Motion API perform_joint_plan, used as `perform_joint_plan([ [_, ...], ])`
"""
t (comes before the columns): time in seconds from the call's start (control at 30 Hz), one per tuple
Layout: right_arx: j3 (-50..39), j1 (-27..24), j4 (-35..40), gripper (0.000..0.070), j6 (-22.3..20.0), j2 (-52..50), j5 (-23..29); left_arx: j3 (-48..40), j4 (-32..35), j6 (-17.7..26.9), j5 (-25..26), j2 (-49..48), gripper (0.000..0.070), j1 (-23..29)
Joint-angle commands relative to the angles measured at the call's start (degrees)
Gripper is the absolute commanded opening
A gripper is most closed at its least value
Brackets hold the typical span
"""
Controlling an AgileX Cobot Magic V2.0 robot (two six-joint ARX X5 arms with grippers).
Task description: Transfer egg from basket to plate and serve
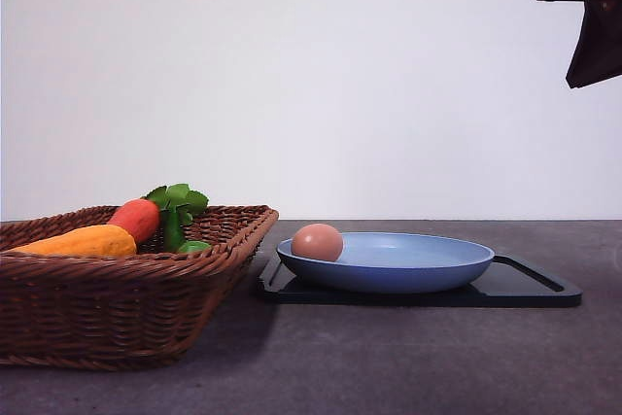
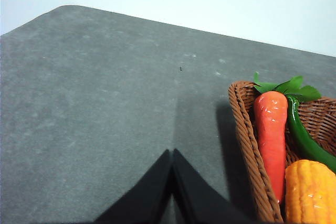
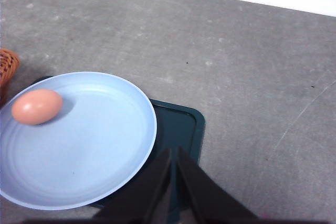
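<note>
Egg [image 1: 317,242], light, smooth, prob. fragile & apt to roll, lies on blue plate [image 1: 428,264] near basket [image 1: 117,308]; both grippers [image 2: 172,182] [image 3: 173,182] pressed together, empty; grip plate's rim.

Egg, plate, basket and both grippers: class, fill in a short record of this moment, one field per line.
egg: lying in the plate, near the rim on the basket side
plate: light blue, resting on the black tray
basket: holds an orange-red carrot, a yellow vegetable and a green one
left gripper: shut, empty, over bare table beside the basket
right gripper: shut, empty, up high, to the right of the plate
</note>
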Motion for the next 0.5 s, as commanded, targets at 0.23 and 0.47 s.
perform_joint_plan([
  [0.23, 0.5, 0.5, 0.6, 0.0, 0.3, 0.2, 0.1, -1.3, -0.8, -0.5, 0.1, -0.1, 0.0, -0.1],
  [0.47, -1.2, -2.8, 1.1, 0.0, -8.0, -9.3, 1.4, -1.3, -0.8, -0.5, 0.1, -0.1, 0.0, -0.1],
])
